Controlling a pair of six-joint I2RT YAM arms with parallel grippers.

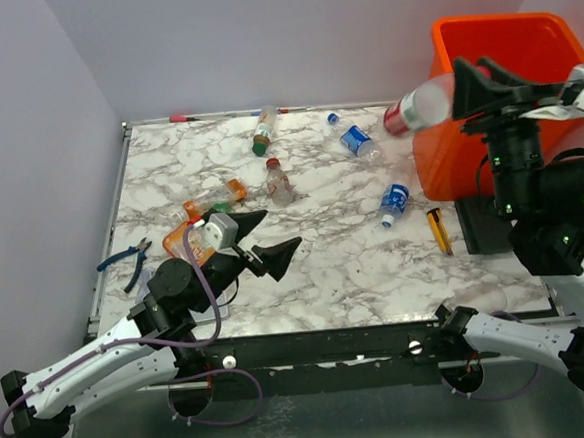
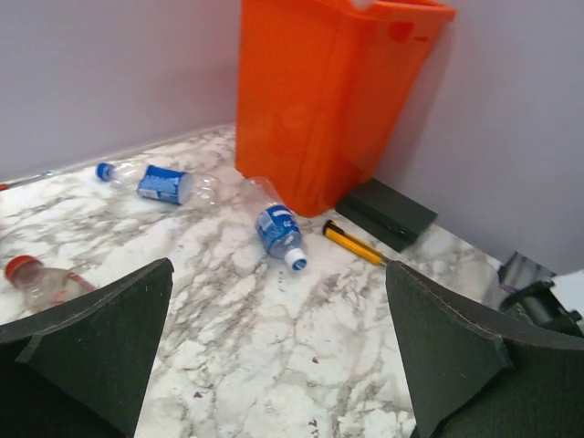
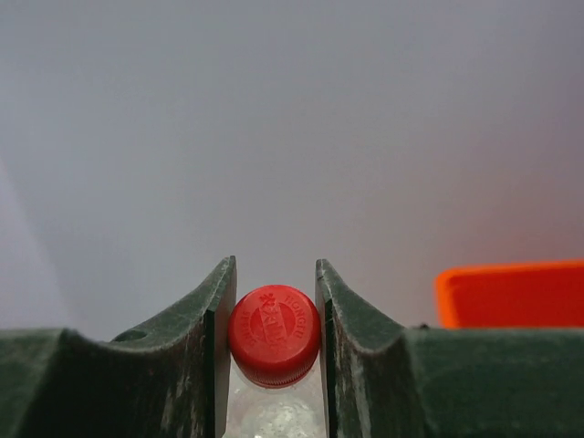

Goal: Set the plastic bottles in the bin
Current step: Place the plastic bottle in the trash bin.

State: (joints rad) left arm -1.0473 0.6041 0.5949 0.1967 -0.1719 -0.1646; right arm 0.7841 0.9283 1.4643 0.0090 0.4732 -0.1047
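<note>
The orange bin (image 1: 501,49) stands at the table's far right and also shows in the left wrist view (image 2: 319,100) and the right wrist view (image 3: 511,292). My right gripper (image 1: 461,92) hangs beside the bin's left rim, shut on a clear bottle (image 1: 419,105). Its red cap (image 3: 274,336) is pinched between the fingers of this gripper (image 3: 274,266). My left gripper (image 1: 263,239) is open and empty (image 2: 278,269), high over the marble near two orange bottles (image 1: 186,241) (image 1: 215,199). Other bottles lie loose: blue-labelled ones (image 1: 394,202) (image 1: 357,139) (image 2: 278,228) (image 2: 164,182), a red-capped one (image 1: 279,180) (image 2: 41,283) and a green-capped one (image 1: 264,131).
Blue-handled pliers (image 1: 124,259) lie at the left edge. A yellow utility knife (image 1: 439,231) (image 2: 356,245) and a black block (image 1: 483,226) (image 2: 383,212) sit in front of the bin. Walls close in the table on the left, back and right.
</note>
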